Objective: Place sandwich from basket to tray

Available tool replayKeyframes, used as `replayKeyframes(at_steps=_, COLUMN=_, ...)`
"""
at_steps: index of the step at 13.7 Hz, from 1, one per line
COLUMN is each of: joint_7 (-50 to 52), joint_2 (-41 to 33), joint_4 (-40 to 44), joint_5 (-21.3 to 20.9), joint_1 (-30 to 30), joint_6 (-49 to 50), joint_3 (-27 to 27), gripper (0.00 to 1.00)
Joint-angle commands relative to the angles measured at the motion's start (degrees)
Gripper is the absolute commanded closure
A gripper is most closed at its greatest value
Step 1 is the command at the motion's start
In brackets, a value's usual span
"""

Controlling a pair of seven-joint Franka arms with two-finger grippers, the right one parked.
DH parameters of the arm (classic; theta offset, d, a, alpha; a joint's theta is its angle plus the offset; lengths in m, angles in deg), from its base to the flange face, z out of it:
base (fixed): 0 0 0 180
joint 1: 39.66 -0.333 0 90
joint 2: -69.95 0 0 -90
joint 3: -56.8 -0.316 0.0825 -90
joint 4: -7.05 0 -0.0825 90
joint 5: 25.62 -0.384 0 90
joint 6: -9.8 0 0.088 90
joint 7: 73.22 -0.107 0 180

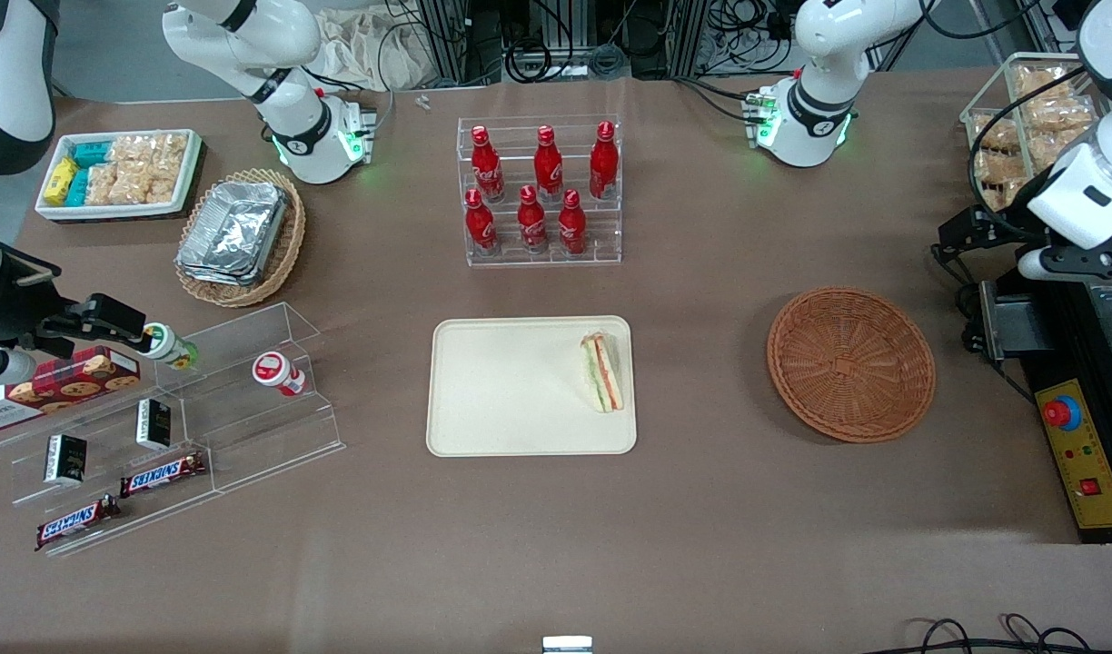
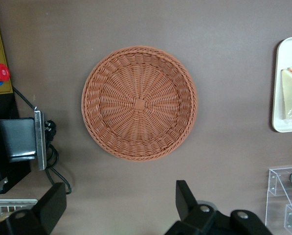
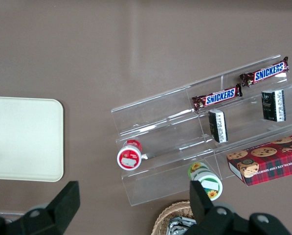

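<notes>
On the tray (image 1: 520,391) we see the sandwich (image 1: 603,371), soft and light, best held gently by its bread faces, while our empty gripper (image 2: 121,208) hangs open above the basket (image 1: 851,363).

Bright even overhead light, soft shadows, all views sharp.

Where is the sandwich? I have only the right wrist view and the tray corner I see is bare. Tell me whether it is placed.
Observer: Yes. The sandwich lies on the tray, near the edge that faces the basket.
Operator: Report the basket.
Observer: The basket holds nothing; it stands toward the working arm's end of the table.
Operator: Now give me the gripper.
Observer: The left gripper hangs above the basket, open and holding nothing.
</notes>
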Motion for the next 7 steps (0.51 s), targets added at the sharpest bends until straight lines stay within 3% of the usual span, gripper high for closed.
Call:
replayKeyframes(at_steps=1, joint_7=-0.6, joint_2=-1.8, joint_4=-5.7, joint_5=-2.3, joint_1=7.5, joint_6=-4.4, joint_3=-6.0, gripper=0.01)
replayKeyframes(at_steps=4, joint_7=-0.6, joint_2=0.0, joint_4=-3.9, joint_5=-2.5, joint_1=8.4, joint_6=-4.1, joint_3=-6.9, gripper=0.01)
replayKeyframes(at_steps=7, joint_7=-0.4, joint_2=8.0, joint_4=7.7, joint_5=-6.4, joint_1=8.6, joint_6=4.5, joint_3=-6.5, gripper=0.01)
